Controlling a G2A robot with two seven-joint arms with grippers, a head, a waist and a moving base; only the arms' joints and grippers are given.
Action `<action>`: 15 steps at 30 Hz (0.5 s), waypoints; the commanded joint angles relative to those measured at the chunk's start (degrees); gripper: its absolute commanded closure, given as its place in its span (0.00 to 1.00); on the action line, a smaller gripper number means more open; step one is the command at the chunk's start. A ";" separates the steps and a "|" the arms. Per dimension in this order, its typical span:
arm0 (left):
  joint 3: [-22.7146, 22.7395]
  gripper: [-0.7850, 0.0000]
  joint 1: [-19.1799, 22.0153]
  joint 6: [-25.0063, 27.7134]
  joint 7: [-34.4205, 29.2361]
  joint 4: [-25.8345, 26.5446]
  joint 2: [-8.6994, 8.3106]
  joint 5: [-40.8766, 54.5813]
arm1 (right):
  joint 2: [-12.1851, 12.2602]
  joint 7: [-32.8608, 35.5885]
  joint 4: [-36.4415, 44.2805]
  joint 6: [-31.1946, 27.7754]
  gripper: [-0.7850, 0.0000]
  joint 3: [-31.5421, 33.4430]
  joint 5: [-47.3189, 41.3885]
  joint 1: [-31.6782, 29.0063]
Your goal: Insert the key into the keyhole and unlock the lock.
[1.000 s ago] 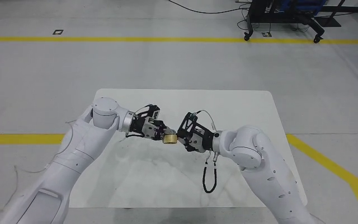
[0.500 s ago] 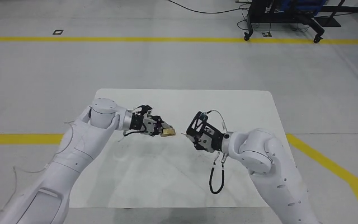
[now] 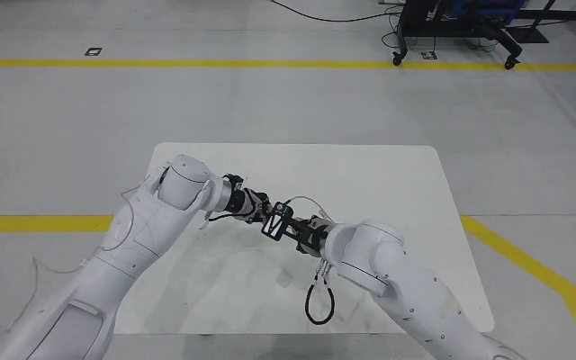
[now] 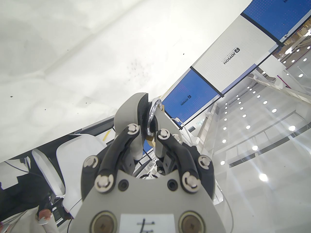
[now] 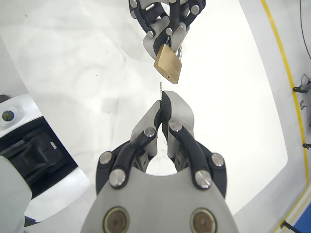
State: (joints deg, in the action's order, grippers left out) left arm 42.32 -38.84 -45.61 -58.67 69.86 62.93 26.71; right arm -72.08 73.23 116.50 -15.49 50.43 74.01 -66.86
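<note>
The key [image 5: 160, 90] is clamped between the pads of the right gripper [image 5: 163, 101]. Apart from the thin blade tip, it is hidden. The shackle of the lock [image 5: 168, 67] is largely covered by the fingers of the left gripper [image 5: 165, 45]. In the left wrist view, these fingers hide most of the brass body. In the top view, lock and key are too small to tell apart.

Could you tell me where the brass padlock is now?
Right wrist view: the brass padlock sits in the left gripper, just beyond the thin metal key.
</note>
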 commanded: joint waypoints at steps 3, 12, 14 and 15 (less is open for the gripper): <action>0.09 1.00 -0.20 -0.20 0.20 0.48 -0.24 0.18 | -0.40 1.40 -0.05 1.44 1.00 -2.08 2.72 1.13; -0.04 1.00 -0.48 -0.38 0.38 1.54 -0.67 0.59 | -1.40 3.12 -2.33 3.47 1.00 -5.03 5.38 3.24; -0.10 1.00 -0.51 -0.44 0.44 1.78 -0.69 0.61 | -1.54 3.15 -2.55 3.61 1.00 -5.26 5.59 3.50; -0.18 1.00 -0.56 -0.40 0.40 1.92 -0.69 0.68 | -1.62 3.17 -2.59 3.69 1.00 -5.42 5.91 3.64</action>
State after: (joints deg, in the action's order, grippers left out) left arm 42.20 -39.37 -46.03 -58.23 71.67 62.24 27.31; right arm -73.65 76.38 113.92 -11.86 45.10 79.71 -63.31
